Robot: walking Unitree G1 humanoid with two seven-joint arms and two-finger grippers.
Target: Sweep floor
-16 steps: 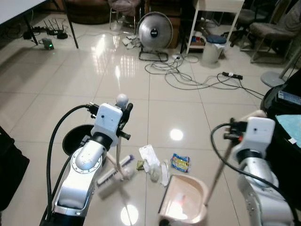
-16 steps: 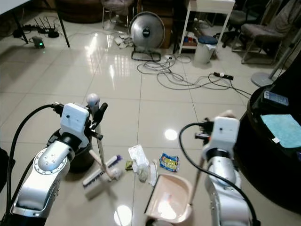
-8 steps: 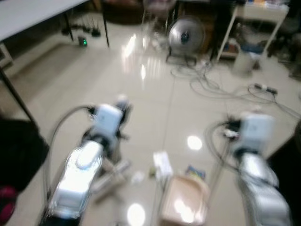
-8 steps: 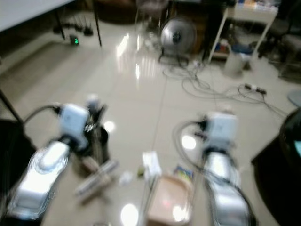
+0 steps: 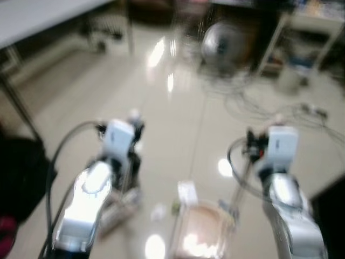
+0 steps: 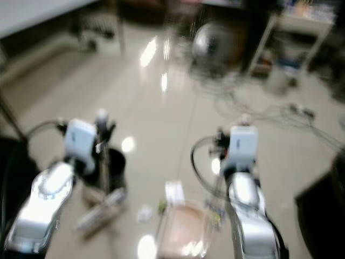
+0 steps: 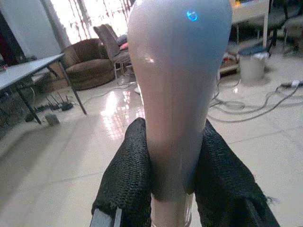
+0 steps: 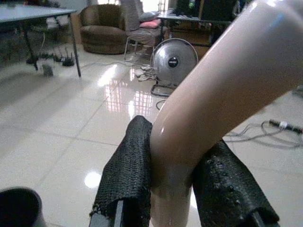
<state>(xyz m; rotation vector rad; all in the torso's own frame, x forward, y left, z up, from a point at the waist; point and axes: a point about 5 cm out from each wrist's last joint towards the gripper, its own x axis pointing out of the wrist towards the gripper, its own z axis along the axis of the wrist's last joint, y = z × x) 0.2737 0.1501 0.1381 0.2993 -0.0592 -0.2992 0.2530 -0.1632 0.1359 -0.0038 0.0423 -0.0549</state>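
Note:
The head views are blurred. My left gripper point(image 5: 132, 125) is shut on the pale broom handle point(image 7: 176, 94), its black fingers point(image 7: 129, 176) pressed on both sides. The broom head point(image 5: 119, 204) rests on the tiles below it. My right gripper point(image 5: 252, 149) is shut on the pink dustpan handle point(image 8: 213, 90). The dustpan point(image 5: 202, 236) sits on the floor between my arms. A white wrapper point(image 5: 187, 191), small scraps point(image 5: 158, 211) and a blue packet point(image 5: 227, 208) lie at or just beyond its far rim.
A black round bin point(image 6: 112, 165) stands behind the broom. A floor fan point(image 5: 221, 45) and loose cables point(image 5: 253, 102) lie farther ahead. A table point(image 5: 38, 19) with dark legs is at the far left, a dark bulky object point(image 5: 21, 172) at the near left.
The whole picture has shifted and blurred, so the camera has moved. Both grippers keep their hold on the broom and dustpan handles. The litter now lies nearer the dustpan's rim.

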